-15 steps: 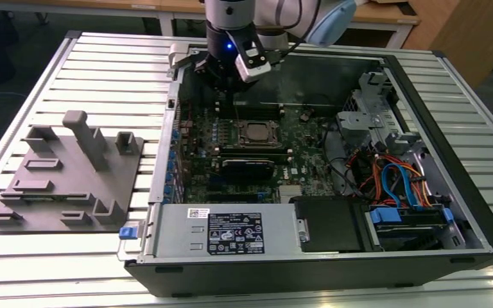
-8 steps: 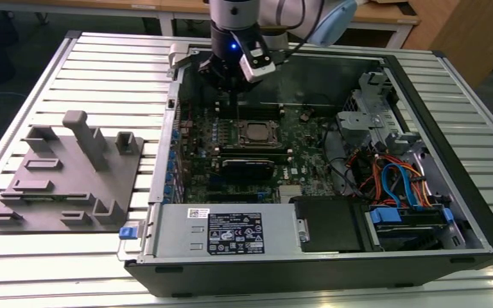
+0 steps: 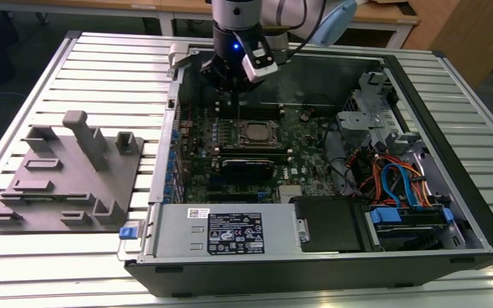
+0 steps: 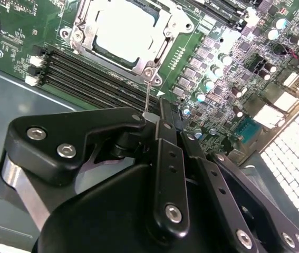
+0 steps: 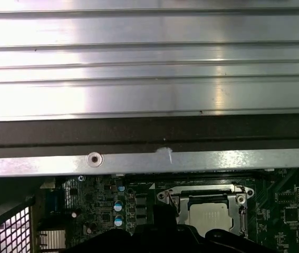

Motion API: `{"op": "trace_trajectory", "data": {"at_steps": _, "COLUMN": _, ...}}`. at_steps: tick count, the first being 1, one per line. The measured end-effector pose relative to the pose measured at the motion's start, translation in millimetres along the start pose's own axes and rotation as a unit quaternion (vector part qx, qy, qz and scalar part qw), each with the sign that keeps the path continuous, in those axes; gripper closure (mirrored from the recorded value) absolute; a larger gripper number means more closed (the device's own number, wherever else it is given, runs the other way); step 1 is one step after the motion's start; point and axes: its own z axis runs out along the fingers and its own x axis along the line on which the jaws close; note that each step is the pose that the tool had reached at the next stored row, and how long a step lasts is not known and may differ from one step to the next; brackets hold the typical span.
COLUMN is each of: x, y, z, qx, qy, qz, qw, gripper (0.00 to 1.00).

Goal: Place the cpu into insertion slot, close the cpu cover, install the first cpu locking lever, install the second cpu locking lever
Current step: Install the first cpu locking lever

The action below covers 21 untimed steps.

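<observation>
The cpu lies flat in the insertion slot on the green motherboard, its pale metal top showing. The silvery cpu cover is folded down around it, framing the chip. A thin wire locking lever rises from the socket's corner to my gripper, whose black fingers are shut on the lever's free end. In the exterior view my gripper hangs inside the case just behind the socket. In the first wrist view the cpu sits beyond the case's rim.
Long black memory slots run beside the socket. A grey labelled power supply box fills the case's front, with drive bays and coloured cables at the exterior view's right. A grey fixture plate lies outside at the left.
</observation>
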Motion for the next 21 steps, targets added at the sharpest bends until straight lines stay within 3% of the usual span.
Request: {"op": "trace_trajectory", "data": {"at_steps": 21, "x": -4.8, "y": 0.2, "z": 0.2, "qx": 0.0, "qy": 0.0, "qz": 0.0, "qw": 1.0, "gripper": 0.9}}
